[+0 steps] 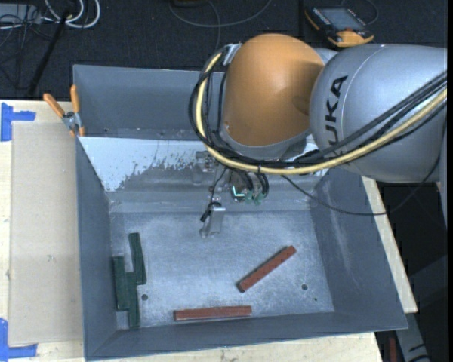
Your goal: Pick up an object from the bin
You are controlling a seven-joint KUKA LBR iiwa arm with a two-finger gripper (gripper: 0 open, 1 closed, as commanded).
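Note:
My gripper (pixel 210 223) hangs below the orange cover over the back middle of the bin floor, one fingertip showing, nothing visible between the fingers. A red-brown flat bar (pixel 266 268) lies tilted on the floor to the right and in front of the gripper. A second red-brown bar (pixel 212 314) lies along the front wall. Dark green interlocked bars (pixel 127 279) lie at the left side of the floor.
The arm and its orange cover with cables reach in from the right and hide the back right of the bin. The bin walls slope inward around the floor.

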